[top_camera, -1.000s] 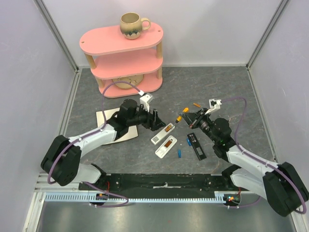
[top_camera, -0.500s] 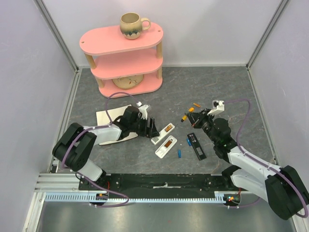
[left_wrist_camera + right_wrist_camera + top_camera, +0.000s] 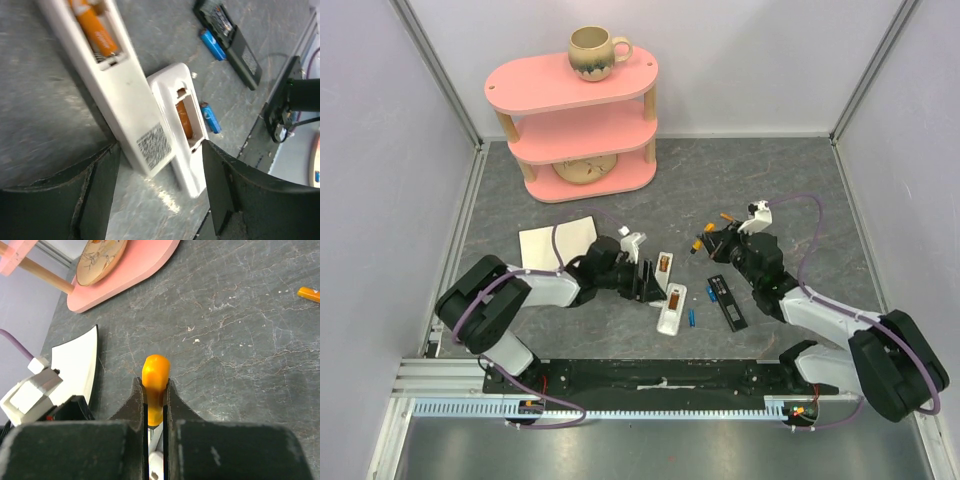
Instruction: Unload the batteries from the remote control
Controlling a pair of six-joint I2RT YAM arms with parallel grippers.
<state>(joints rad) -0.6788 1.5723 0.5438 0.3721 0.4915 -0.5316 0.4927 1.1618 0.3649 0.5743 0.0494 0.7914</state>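
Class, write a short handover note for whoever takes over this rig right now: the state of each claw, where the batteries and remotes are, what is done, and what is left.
Left claw: open, with the ends of both white remotes between its fingers.
Right claw: shut on the orange-handled screwdriver.
Things: two blue batteries lie loose on the table, one beside the black remote, one beside a white remote.
Done: those two are out.
Left: orange cells show in the open bays of both white remotes; they probably come out next.
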